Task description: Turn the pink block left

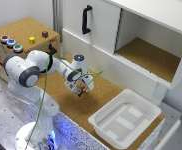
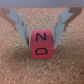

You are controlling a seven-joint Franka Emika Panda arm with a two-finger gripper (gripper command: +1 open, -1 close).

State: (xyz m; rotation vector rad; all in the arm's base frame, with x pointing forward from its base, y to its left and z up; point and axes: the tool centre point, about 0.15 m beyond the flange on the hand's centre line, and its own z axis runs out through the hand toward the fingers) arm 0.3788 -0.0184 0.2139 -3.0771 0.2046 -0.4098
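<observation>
The pink block point(image 2: 41, 44) is a small reddish-pink cube with black letters on its top face, resting on the cork surface. In the wrist view my gripper point(image 2: 41, 40) straddles it, with one finger point(image 2: 20, 26) against each side, so the jaws are shut on the block. In the exterior view the gripper point(image 1: 81, 90) points down at the cork mat in front of the cabinet. There the block shows only as a tiny reddish spot point(image 1: 81, 93) at the fingertips.
A white tray point(image 1: 102, 122) sits at the cork mat's end on the exterior view's right. A cork-topped box point(image 1: 21, 31) on the left carries a small yellow block point(image 1: 32, 39), a small maroon block point(image 1: 44, 34) and coloured buttons. A white cabinet point(image 1: 106, 30) with an open compartment stands behind.
</observation>
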